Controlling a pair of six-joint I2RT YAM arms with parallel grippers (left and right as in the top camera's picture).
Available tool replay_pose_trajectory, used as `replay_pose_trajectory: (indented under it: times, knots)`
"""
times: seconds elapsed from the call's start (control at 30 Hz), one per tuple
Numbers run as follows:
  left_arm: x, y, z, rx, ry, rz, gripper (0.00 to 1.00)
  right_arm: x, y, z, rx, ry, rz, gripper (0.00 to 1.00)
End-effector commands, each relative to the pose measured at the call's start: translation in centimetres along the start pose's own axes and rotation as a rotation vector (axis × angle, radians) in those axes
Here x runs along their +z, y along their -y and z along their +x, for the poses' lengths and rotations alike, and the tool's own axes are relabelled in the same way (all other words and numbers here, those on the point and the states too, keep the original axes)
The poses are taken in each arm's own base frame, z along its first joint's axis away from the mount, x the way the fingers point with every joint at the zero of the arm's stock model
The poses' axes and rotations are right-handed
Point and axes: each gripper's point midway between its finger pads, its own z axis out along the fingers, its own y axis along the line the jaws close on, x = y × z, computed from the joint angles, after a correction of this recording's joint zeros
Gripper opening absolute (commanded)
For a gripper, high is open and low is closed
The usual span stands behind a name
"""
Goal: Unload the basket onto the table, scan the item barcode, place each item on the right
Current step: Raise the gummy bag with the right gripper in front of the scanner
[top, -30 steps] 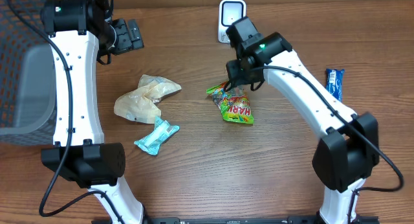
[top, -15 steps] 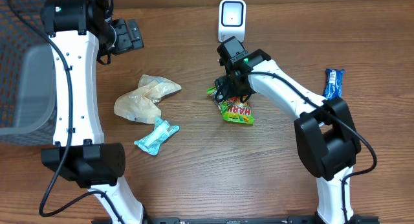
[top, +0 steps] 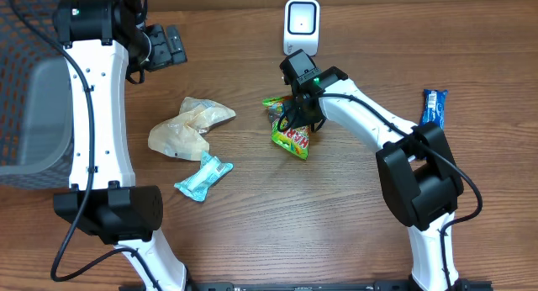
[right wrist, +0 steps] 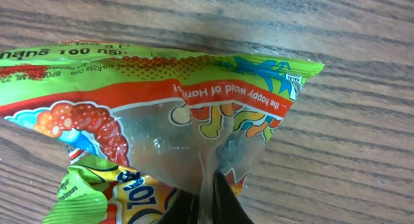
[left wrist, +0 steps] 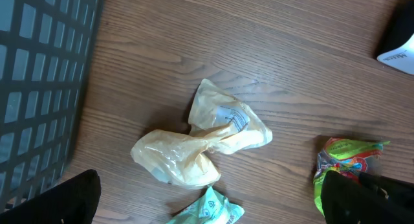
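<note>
The right pincer is clenched on the Haribo gummy bag, its clear window empty. The left pincer hangs released near the mesh basket.

Overhead camera: fixed above, facing straight down, takes in the whole table. Left wrist camera: high, looking down at the crumpled yellow bag and candy bag, both shared with overhead. Right wrist camera: very close on the candy bag.
</note>
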Motion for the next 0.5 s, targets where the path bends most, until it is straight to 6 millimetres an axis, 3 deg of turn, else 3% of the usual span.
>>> replay_pose_trajectory:
  times: [0.0, 0.33, 0.47]
  knots:
    - [0.0, 0.2, 0.1, 0.016, 0.0, -0.003, 1.0, -1.0, 0.3, -1.9, -0.022, 0.049, 0.027, 0.04]
    - [0.0, 0.2, 0.1, 0.015, 0.0, -0.003, 1.0, -8.9, 1.6, -10.4, -0.1, 0.309, 0.166, 0.04]
    - [0.0, 0.2, 0.1, 0.015, 0.0, -0.003, 1.0, -10.7, 3.1, -13.3, -0.056, 0.429, 0.223, 0.04]
